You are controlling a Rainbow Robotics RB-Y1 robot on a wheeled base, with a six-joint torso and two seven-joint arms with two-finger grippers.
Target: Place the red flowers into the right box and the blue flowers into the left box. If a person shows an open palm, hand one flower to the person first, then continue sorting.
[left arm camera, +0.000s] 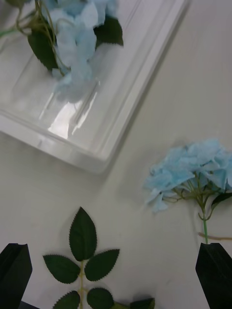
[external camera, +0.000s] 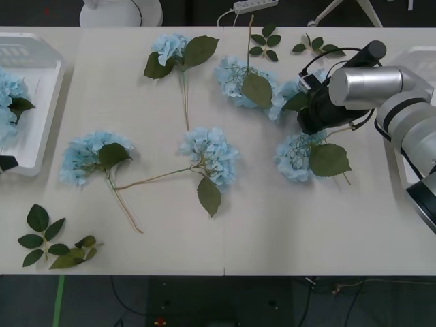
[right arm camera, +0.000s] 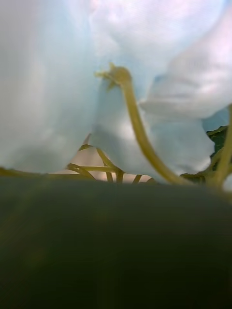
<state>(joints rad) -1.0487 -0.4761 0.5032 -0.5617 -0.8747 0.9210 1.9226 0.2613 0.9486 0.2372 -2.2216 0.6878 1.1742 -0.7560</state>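
Right end effector is down among the blue flowers at two o'clock on the bench, petals and stem pressed right up to its camera — whether it's clamped on one, I cannot tell. Left end effector hangs wide open, holding nothing, near the left box at nine o'clock, which already has at least one blue bloom inside. Six or so blue stems lie loose across the bench, so by my read most of the sorting is left. Right box sits at three o'clock.
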